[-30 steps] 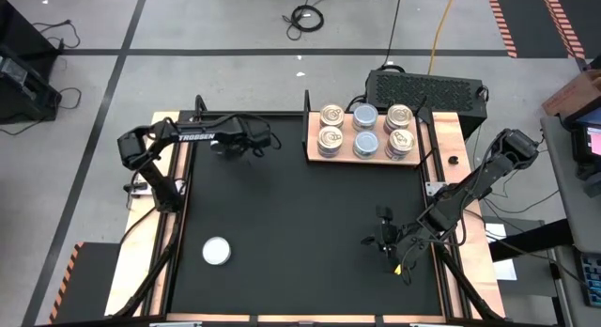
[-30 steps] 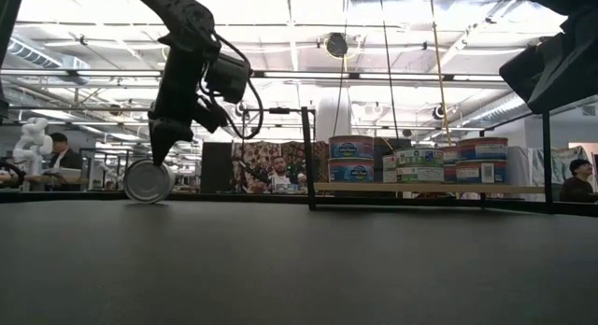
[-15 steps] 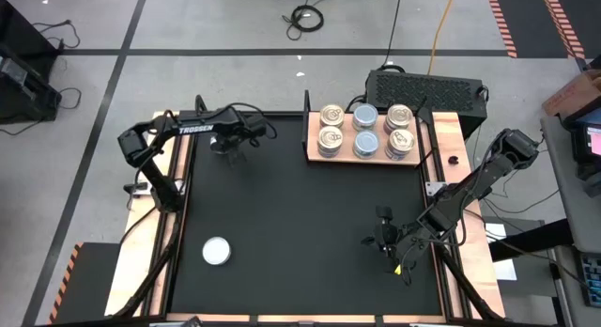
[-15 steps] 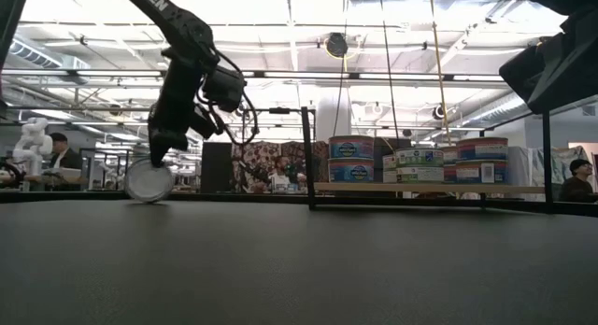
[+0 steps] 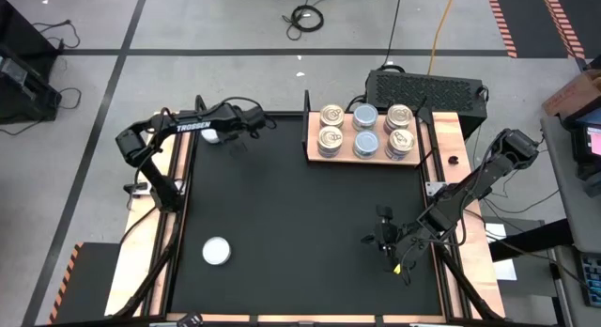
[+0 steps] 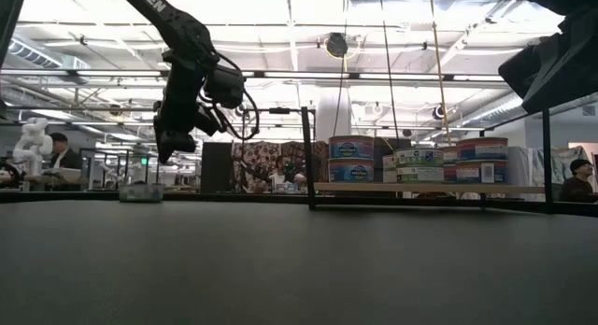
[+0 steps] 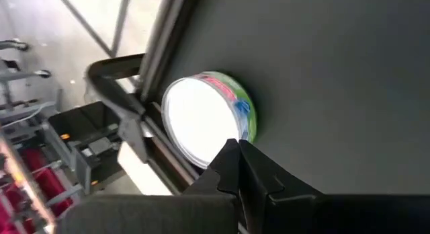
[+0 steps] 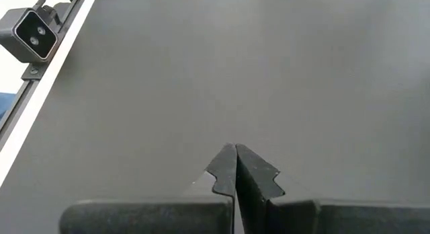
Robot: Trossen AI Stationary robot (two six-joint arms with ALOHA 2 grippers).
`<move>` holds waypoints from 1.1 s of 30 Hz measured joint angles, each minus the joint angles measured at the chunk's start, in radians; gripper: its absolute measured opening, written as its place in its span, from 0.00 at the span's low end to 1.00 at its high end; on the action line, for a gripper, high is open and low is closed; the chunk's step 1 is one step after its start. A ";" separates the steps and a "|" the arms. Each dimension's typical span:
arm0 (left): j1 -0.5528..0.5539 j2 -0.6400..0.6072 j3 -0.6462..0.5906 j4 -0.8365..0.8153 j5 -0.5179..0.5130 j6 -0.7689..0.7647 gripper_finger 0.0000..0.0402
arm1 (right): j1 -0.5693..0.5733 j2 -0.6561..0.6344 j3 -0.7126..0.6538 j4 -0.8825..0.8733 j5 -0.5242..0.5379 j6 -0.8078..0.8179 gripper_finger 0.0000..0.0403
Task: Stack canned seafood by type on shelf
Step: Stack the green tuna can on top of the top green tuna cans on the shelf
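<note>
Silvery-blue on the lid of a lone tin [image 5: 217, 251], seen lying flat on the black mat well in front of the shelf [image 5: 313, 130] and far to its left. Found the right gripper [image 8: 235, 148] in front of the shelf too, over bare mat, fingers pressed together on nothing. Level with the shelf and well to its left, saw the left gripper [image 7: 238, 145] pinched closed and empty, just beside a second tin [image 7: 201, 123] lying flat by the table edge. On the shelf itself, counted six stacked tins [image 5: 364, 130]: gold columns flanking a blue one.

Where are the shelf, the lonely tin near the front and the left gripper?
shelf [image 5: 313, 139], high view, its bare left edge.
lone tin [image 5: 217, 252], high view, its lid.
left gripper [image 7: 240, 148], left wrist view, the shut fingertips.
</note>
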 joint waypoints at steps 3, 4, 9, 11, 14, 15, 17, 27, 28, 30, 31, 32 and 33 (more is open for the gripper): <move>-0.001 0.000 -0.002 0.002 0.014 -0.035 0.00 | 0.000 0.000 0.000 0.000 0.000 -0.001 0.00; 0.001 0.000 -0.008 0.009 0.013 -0.053 0.00 | 0.000 0.000 0.000 0.000 0.000 -0.001 0.00; 0.017 0.000 -0.048 0.029 0.007 -0.101 0.04 | 0.000 0.000 0.000 -0.001 0.000 -0.004 0.00; 0.018 0.000 -0.066 0.037 0.006 -0.086 0.09 | 0.000 0.000 0.000 -0.001 0.000 -0.004 0.00; 0.020 0.000 -0.088 0.076 0.003 -0.057 0.18 | 0.000 0.000 0.000 -0.002 0.000 -0.016 0.00; 0.022 0.000 -0.096 0.088 0.000 -0.050 0.21 | 0.000 0.000 0.000 -0.002 0.000 -0.022 0.00; 0.032 0.000 -0.115 0.132 -0.005 -0.046 0.27 | 0.000 0.000 0.000 -0.002 0.001 -0.031 0.00; 0.085 0.001 -0.181 0.250 -0.008 0.005 0.44 | 0.000 0.000 0.000 -0.002 0.005 -0.038 0.00; 0.087 0.001 -0.189 0.265 -0.004 0.012 0.45 | 0.000 0.000 0.000 -0.002 0.006 -0.038 0.00; 0.089 0.001 -0.206 0.280 -0.003 0.030 0.45 | 0.000 0.000 0.000 -0.002 0.009 -0.038 0.00; 0.091 0.001 -0.210 0.287 -0.005 0.032 0.45 | 0.000 0.000 0.000 -0.002 0.009 -0.038 0.00; 0.094 0.001 -0.214 0.295 -0.005 0.034 0.45 | 0.000 0.000 0.000 -0.002 0.009 -0.039 0.00; 0.097 0.001 -0.219 0.302 -0.005 0.039 0.45 | 0.000 0.000 0.000 -0.002 0.009 -0.038 0.00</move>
